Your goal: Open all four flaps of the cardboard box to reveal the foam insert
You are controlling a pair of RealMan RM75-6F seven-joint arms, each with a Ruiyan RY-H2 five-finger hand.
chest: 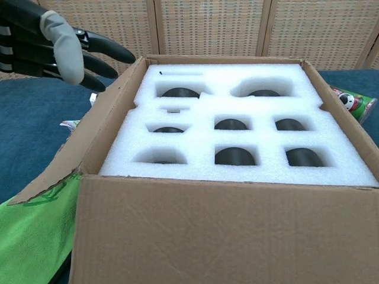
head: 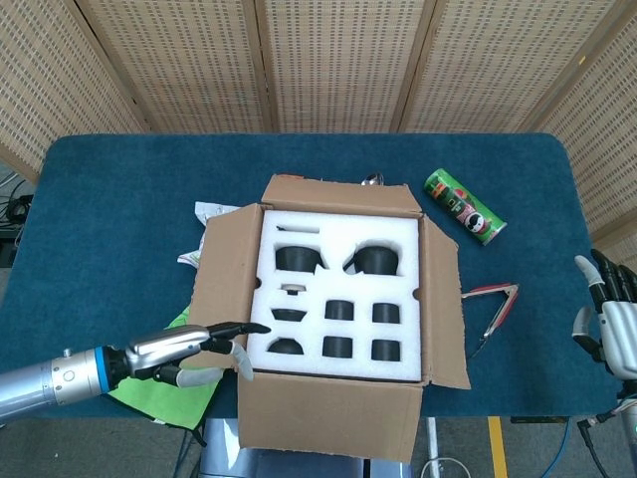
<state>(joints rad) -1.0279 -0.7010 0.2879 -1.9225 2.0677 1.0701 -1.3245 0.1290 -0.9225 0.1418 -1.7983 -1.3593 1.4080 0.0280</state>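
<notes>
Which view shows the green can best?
The head view: the whole green can lies on its side on the table, right of the cardboard box. The chest view catches only one end of it past the box's right wall.

One cardboard box (head: pixel 328 438), one foam insert (head: pixel 338 249), one green can (head: pixel 465 207), one green cloth (head: pixel 164 383), two hands.

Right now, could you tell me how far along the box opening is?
Essentially done: the cardboard box has all four flaps folded out, and the foam insert is fully exposed. The left hand hovers empty over the left flap; the right hand sits idle. Nothing obvious remains.
</notes>
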